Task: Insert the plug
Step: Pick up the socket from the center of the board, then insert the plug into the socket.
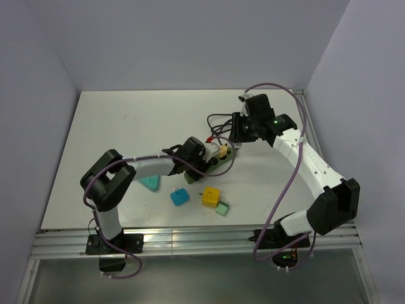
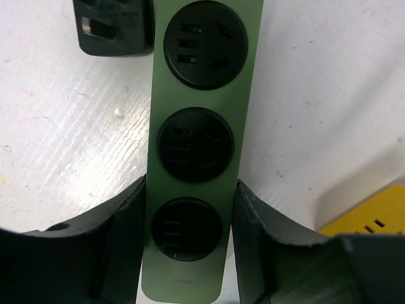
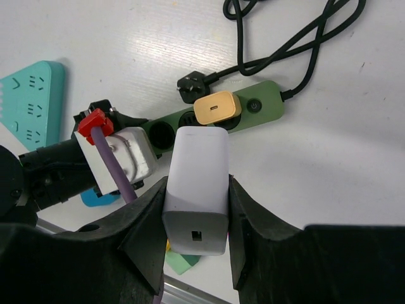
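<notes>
Bracing explains the left hand (image 2: 190,221): its fingers (image 2: 126,240) pinch the long green plastic power strip (image 2: 250,82) by both sides on the white tabletop (image 2: 316,95). The right hand (image 3: 195,215) clamps the white boxy charger plug (image 3: 197,164) near the strip, presumably readying it for a vacant socket (image 2: 195,144).

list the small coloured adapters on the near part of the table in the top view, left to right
teal triangular adapter → blue adapter → yellow adapter → pale green adapter
</notes>
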Robot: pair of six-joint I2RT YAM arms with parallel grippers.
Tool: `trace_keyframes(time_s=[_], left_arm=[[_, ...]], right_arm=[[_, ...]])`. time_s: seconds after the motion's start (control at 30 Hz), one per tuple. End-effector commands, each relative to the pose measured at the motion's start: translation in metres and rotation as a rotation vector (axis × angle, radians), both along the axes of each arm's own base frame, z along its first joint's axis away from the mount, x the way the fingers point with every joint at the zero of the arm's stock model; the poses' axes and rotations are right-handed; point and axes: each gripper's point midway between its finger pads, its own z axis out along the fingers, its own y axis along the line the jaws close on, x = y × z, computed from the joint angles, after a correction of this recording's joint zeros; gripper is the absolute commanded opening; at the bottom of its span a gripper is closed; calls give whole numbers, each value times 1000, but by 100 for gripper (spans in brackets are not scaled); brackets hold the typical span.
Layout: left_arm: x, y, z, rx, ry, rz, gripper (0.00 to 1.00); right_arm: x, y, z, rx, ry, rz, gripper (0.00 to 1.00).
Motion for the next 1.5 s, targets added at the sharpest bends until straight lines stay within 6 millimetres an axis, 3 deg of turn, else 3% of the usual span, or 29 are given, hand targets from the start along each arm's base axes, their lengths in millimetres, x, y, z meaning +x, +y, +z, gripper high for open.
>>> trace_keyframes(time_s=[0.0,0.13,0.23,0.33,0.37,0.43,0.47,0.5,0.53,0.57,0.67,0.7,0.83,0.87,0.93,1.03,1.17,1.47], left_arm=[[25,18,-9,83,-32,125,10],[41,28,-4,68,-22,214,0],[63,41,15,-22,-22,303,0],[100,66,57,-145,-73,426,0],[113,72,86,-203,-117,471,0],[137,100,122,-262,-171,559,0],[145,102,161,-333,-220,547,0],[150,109,181,-360,-251,533,0],[150,109,198,-372,-285,514,0],[150,108,230,-385,-354,493,0],[121,73,252,-370,-400,378,0],[105,50,250,-375,-383,321,0],[84,25,218,-378,-315,248,0],[75,23,197,-365,-295,231,0],[58,2,190,-414,-284,159,0],[43,-4,151,-389,-193,131,0],[39,-9,124,-375,-166,91,0],[17,-18,66,-328,-59,-26,0]], right_arm=[[7,1,21,57,-78,-9,0],[8,1,24,67,-87,-13,0],[9,-1,25,74,-91,-24,0],[11,-4,27,86,-97,-38,0],[11,-4,27,88,-96,-39,0],[12,-5,29,94,-103,-45,0],[12,-5,30,96,-102,-46,0],[11,-5,30,97,-104,-48,0],[11,-6,31,98,-108,-50,0],[11,-6,32,98,-111,-51,0],[11,-10,32,101,-115,-63,0],[11,-10,31,104,-112,-66,0],[13,-11,30,113,-111,-70,0],[14,-11,30,111,-112,-68,0],[14,-12,31,112,-113,-74,0],[14,-15,35,108,-122,-85,0],[14,-15,41,115,-133,-88,0],[9,-8,27,96,-73,-16,0]])
